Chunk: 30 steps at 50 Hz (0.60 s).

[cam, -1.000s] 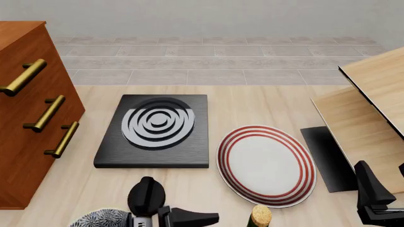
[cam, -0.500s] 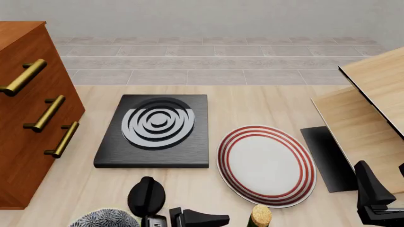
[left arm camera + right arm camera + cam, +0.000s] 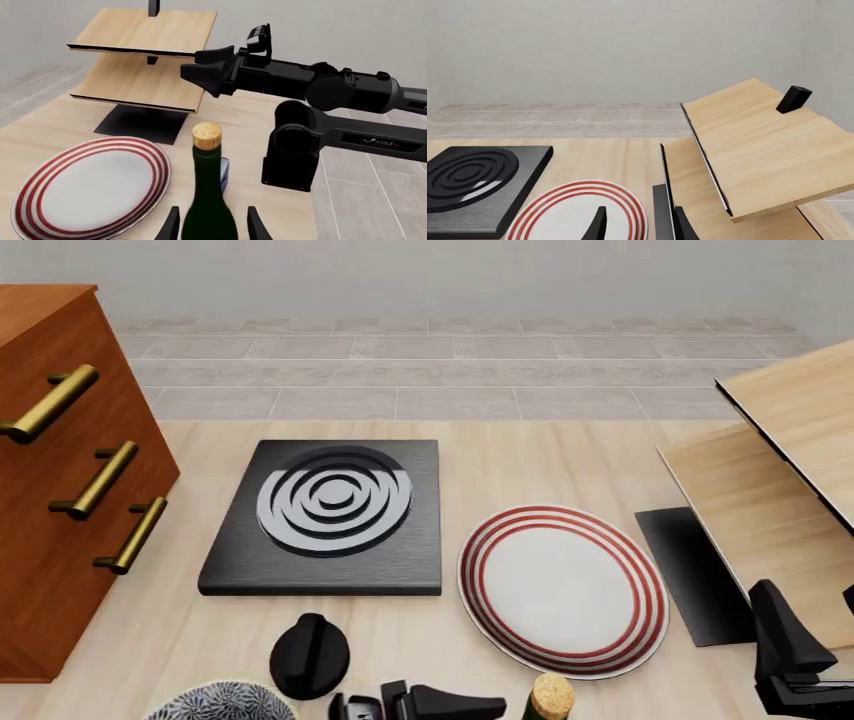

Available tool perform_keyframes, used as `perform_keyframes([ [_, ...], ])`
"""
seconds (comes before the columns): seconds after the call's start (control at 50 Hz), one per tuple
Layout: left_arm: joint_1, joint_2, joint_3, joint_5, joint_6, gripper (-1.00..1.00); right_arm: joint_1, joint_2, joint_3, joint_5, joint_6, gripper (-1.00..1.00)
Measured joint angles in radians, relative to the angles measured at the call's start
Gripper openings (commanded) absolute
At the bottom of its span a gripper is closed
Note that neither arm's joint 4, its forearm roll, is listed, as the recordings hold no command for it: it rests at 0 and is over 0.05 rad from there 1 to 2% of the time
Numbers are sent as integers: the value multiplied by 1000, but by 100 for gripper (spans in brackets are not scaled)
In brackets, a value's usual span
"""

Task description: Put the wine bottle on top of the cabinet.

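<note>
Standing upright, cork-up: wine bottle (image 3: 208, 200)

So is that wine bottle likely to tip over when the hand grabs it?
Possibly. The wine bottle is tall and narrow, so a sideways nudge might topple it. Its glossy glass looks stiff but probably slippery. The left hand straddles the wider body, which should help.

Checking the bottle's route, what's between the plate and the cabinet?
In the front view, the black stove plate lies on the table between the plate and the cabinet.
</note>
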Motion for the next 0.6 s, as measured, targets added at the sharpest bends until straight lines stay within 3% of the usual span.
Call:
perform_keyframes([
  [0.6, 21, 80, -55, -1, 16, 100, 0, 0, 0, 0, 0, 100],
])
